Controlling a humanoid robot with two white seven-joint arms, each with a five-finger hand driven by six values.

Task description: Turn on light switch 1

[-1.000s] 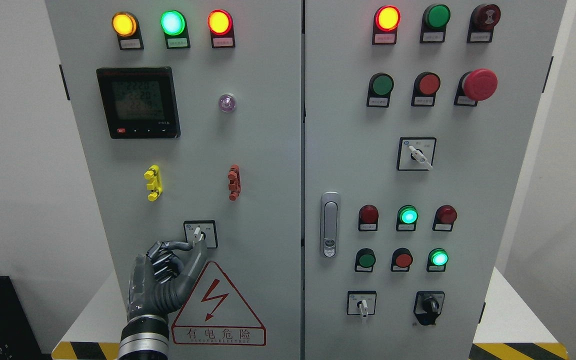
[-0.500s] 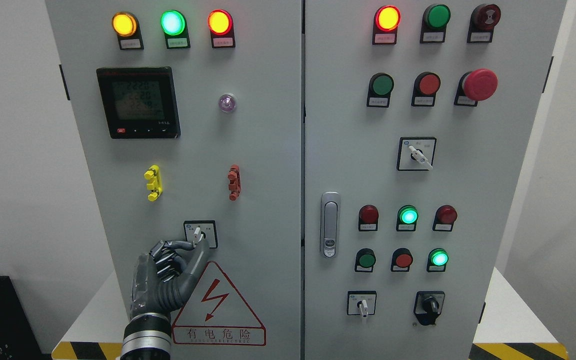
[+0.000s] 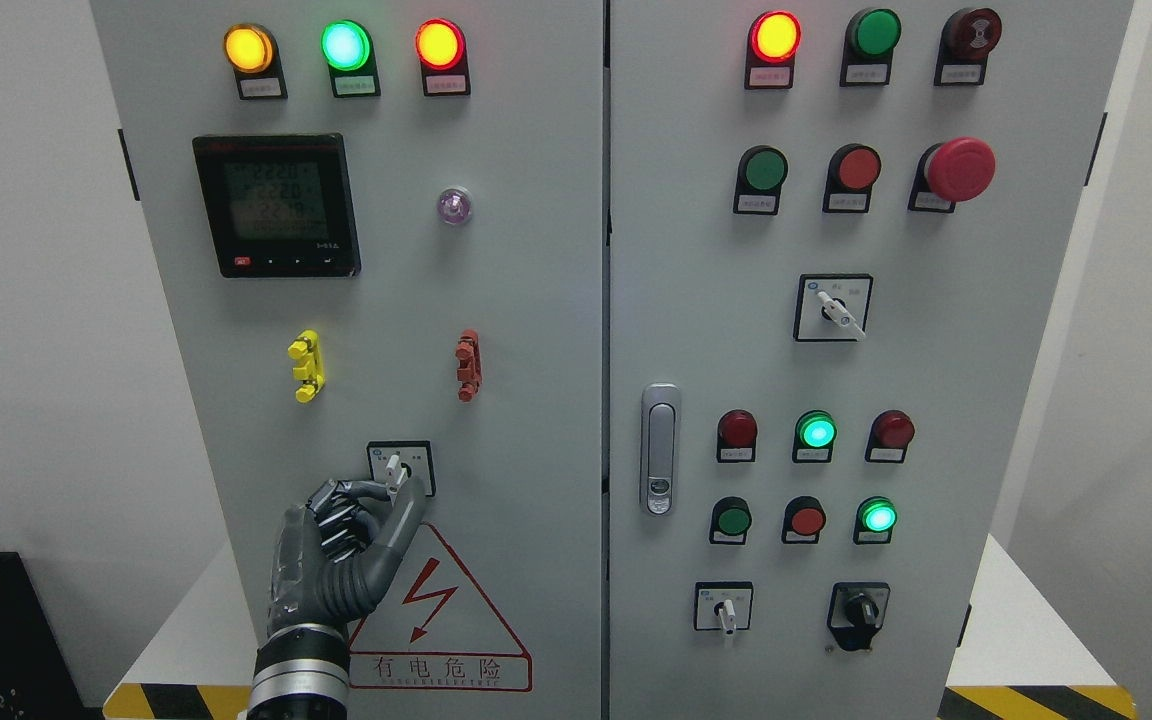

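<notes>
At switch (image 3: 401, 468) lever — left hand (image 3: 341, 555) fingertips pinching.

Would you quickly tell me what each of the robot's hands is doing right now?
Left hand: fingers curled, thumb and fingertip at the rotary switch; a firm grip on its lever cannot be told.
Right hand: not in view.

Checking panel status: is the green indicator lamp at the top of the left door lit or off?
Lit. The green lamp glows bright with a pale centre, like the amber lamp and red lamp beside it.
</notes>
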